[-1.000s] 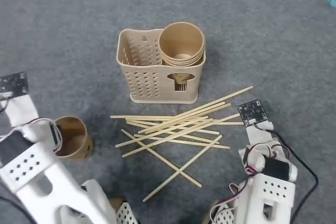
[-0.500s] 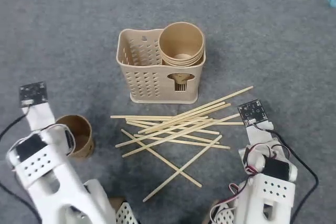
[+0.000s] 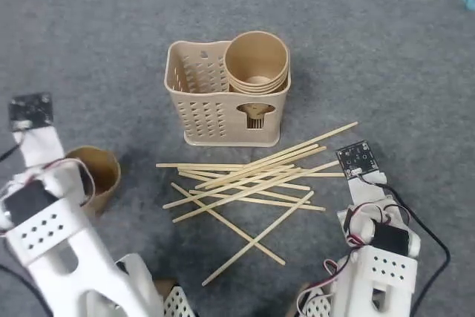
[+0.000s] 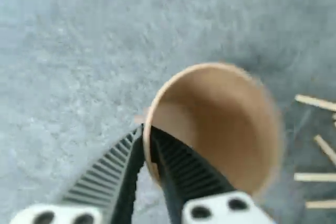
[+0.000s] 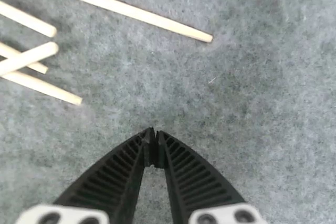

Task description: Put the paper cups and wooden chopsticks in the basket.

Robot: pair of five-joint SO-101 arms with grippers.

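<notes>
A paper cup (image 3: 96, 172) is held at the left side of the grey counter (image 3: 386, 57), well apart from the basket (image 3: 215, 113). Its rim is clamped by the left fingers (image 4: 184, 166), one finger being set inside the mouth and the other outside the wall. The cup is seen tilted, with its mouth turned up and towards the basket. Whether its base rests on the counter cannot be told.

The basket stands upright at the middle of the counter. Its right-hand compartment, as seen from the high view, is taken up by stacked cups (image 3: 256, 61), whose rims rise above the basket's edge. The perforated wall of the left-hand compartment is seen beside them.

A loose pile of chopsticks (image 3: 249, 180) is spread across the counter just in front of the basket, between it and the right arm. The sticks are crossed over one another, most lying nearly level and a few slanting towards the arms. Their left ends lie near the held cup.

The right fingers (image 5: 184, 166) are clenched together on nothing, tip against tip, above bare counter, with several chopstick ends lying near.

A small circuit board (image 3: 356, 158) is carried on the right wrist, just beside the pile.
</notes>
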